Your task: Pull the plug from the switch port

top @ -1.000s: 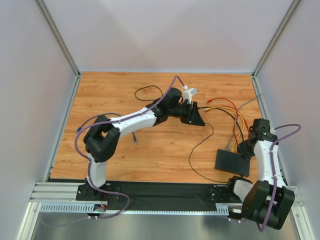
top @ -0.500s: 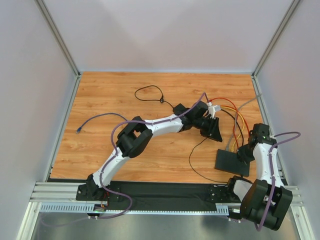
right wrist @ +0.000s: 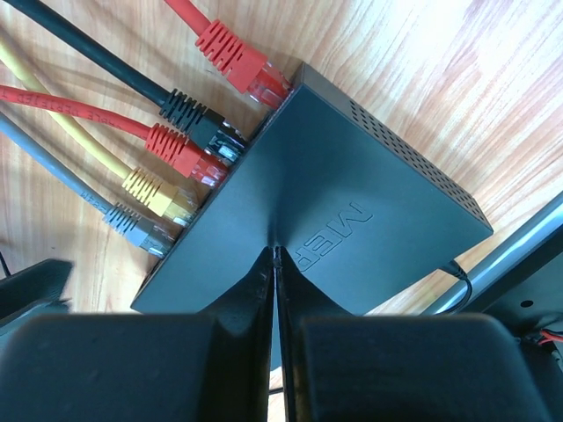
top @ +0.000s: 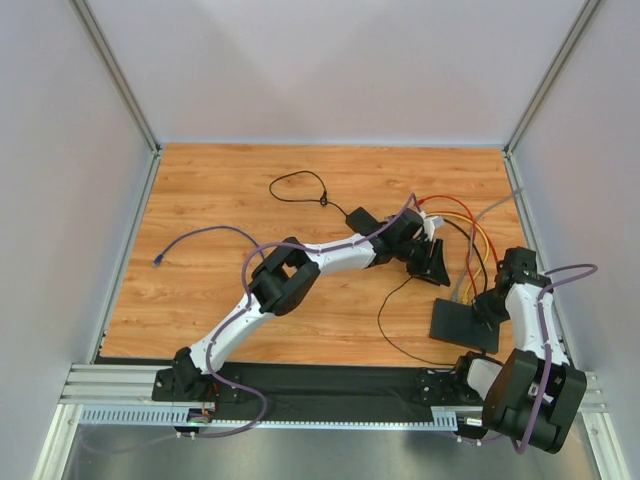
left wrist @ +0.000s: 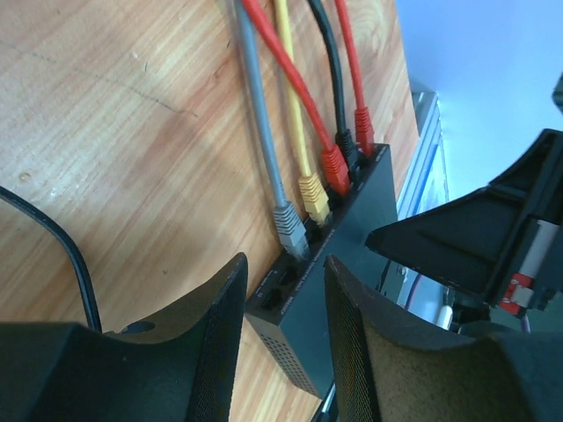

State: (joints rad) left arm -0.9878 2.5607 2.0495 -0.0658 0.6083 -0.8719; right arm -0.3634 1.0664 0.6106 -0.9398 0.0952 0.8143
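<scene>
The switch [top: 458, 324] is a flat black box at the right front of the table. It also shows in the left wrist view [left wrist: 356, 264] and the right wrist view [right wrist: 369, 176]. Five plugs sit in its ports: grey [left wrist: 288, 230], yellow [left wrist: 313, 198], red [left wrist: 334, 169], black [left wrist: 349, 145] and red [left wrist: 363, 123]. My left gripper [left wrist: 286, 264] is open, just short of the port edge, in line with the grey plug [right wrist: 132, 224] and touching nothing. My right gripper [right wrist: 275, 251] is shut, with its tips resting on the switch's top. In the top view the left gripper [top: 438, 270] hovers over the cables and the right gripper [top: 487, 306] is at the switch.
The coloured cables [top: 472, 238] run back from the switch. A small black adapter brick [top: 357, 216] with a thin black cable loop [top: 298, 185] lies mid-table. A blue cable [top: 200, 236] lies at the left. A metal rail [right wrist: 519, 251] and the enclosure wall stand close on the right.
My left arm has swung right and forward, from the middle of the table to the cables next to the switch. The right gripper has stayed on the switch.
</scene>
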